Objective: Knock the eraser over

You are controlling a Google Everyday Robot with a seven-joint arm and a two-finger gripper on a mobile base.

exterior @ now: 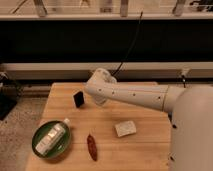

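Note:
The eraser (78, 98) is a small black block standing upright on the wooden table (145, 150), near its far left part. My white arm (135, 95) reaches in from the right across the table. My gripper (99, 99) sits at the arm's left end, mostly hidden under the bend of the arm. It is just right of the eraser, with a small gap between them.
A green bowl (40, 150) with a white bottle (52, 136) lying in it sits at the front left. A reddish-brown pepper-shaped thing (92, 146) lies at the front middle. A whitish block (125, 128) lies to its right. A dark cable (127, 47) hangs behind the table.

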